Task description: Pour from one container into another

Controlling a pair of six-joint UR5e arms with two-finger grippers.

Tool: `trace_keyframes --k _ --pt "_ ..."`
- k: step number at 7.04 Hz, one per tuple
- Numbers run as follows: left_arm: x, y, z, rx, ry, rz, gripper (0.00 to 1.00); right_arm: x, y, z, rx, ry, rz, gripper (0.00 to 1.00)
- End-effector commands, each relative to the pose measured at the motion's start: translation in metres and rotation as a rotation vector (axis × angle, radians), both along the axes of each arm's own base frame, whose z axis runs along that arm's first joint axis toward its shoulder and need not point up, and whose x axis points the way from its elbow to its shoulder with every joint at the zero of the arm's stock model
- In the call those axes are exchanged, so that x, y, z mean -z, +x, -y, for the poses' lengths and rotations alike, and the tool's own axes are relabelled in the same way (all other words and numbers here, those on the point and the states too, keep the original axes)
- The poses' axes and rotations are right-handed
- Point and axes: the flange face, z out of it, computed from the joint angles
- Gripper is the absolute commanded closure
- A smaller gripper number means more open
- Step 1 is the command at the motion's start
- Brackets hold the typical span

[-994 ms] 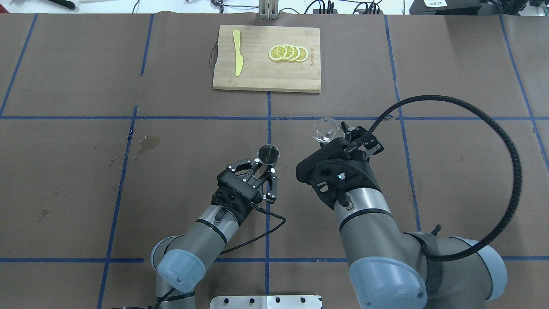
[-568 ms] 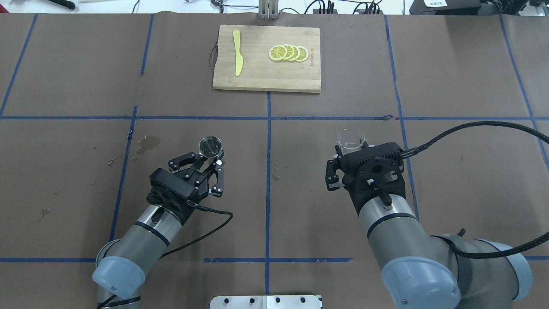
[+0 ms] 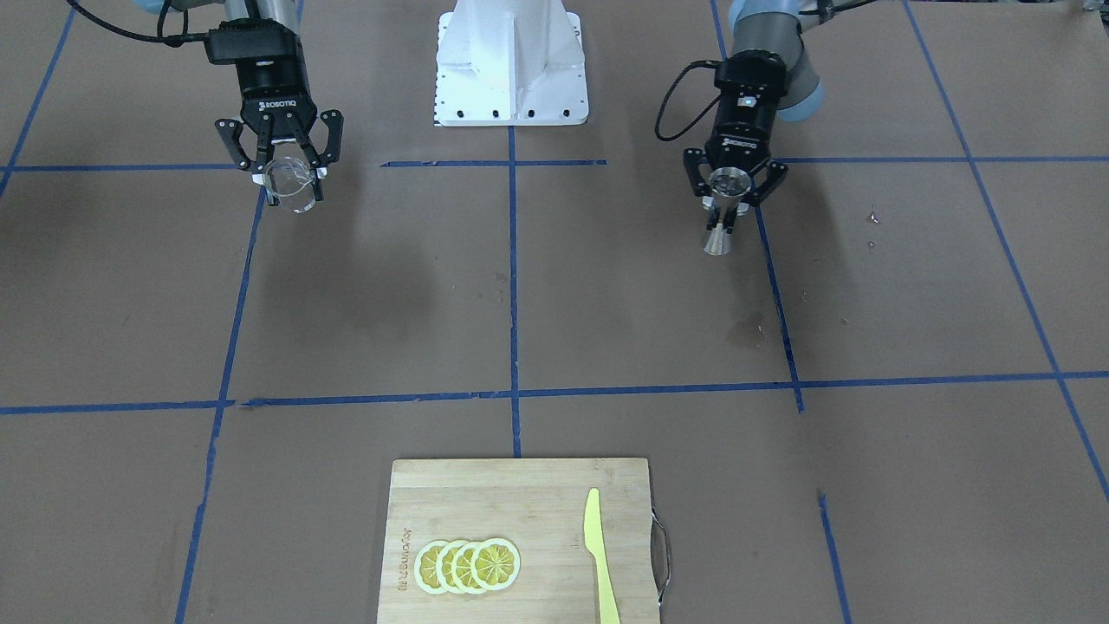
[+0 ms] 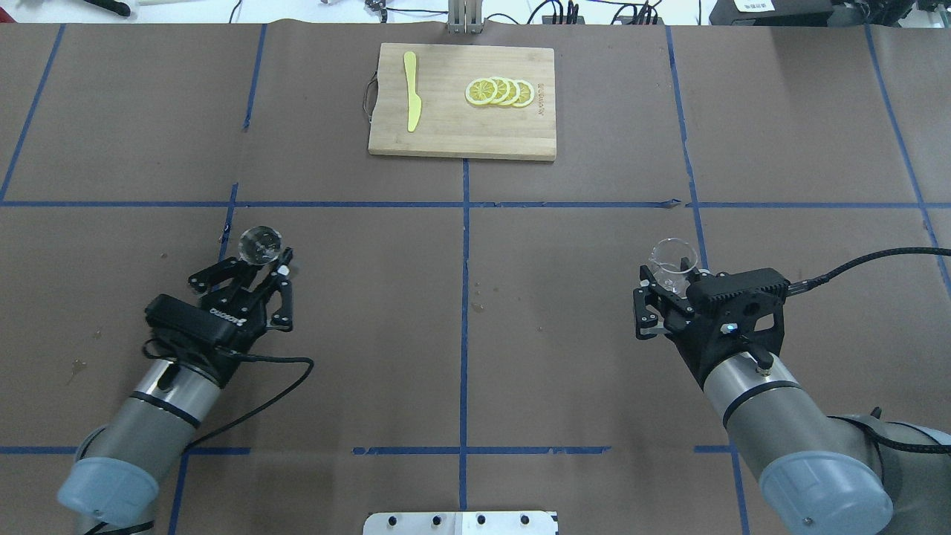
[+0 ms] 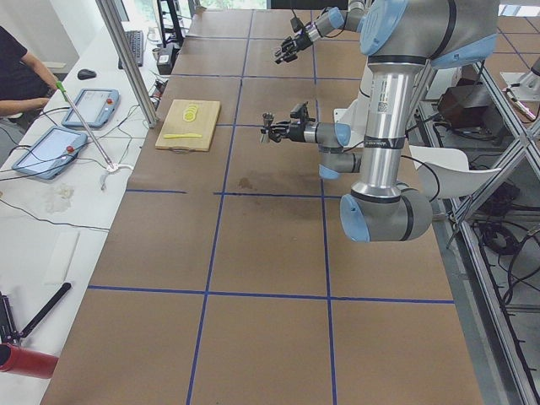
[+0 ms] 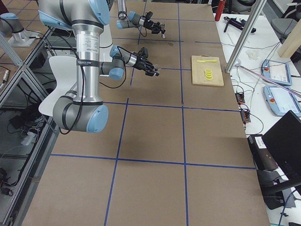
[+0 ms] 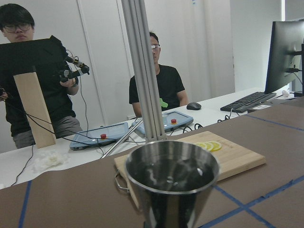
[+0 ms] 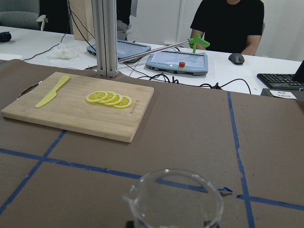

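Now I am clenching the jigger (image 4: 259, 245) upright in my left gripper (image 4: 261, 264), presumably guarding its contents. My right gripper (image 4: 669, 282) is grasping the glass (image 4: 672, 260).

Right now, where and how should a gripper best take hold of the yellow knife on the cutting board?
Grip the yellow knife across its narrow width near mid-length, coming straight down from above. It lies flat on the cutting board, long axis pointing away from the robot, so its side edges likely suit the fingers best.

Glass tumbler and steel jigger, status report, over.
Left gripper shut on shiny steel hourglass jigger, upright. Right gripper shut on small clear glass tumbler, upright. Vessels wide apart; wooden cutting board far off, not between them.
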Motion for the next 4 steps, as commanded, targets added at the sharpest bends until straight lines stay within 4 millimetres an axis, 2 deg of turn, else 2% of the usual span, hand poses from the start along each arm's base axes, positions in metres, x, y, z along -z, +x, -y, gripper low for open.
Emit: trace_keyframes --k 1,2,4 --pt "-0.094 -0.087 -0.018 -0.067 -0.077 -0.067 1.0 -0.01 0.001 0.0 -0.002 0.0 -0.002 1.0" --pt "-0.122 -0.102 -0.021 -0.068 -0.109 -0.046 1.0 -0.011 0.002 0.0 -0.003 0.0 -0.003 1.0" --pt "-0.178 -0.106 -0.017 0.015 -0.172 -0.052 1.0 -0.008 0.003 0.001 -0.006 0.002 0.002 1.0"
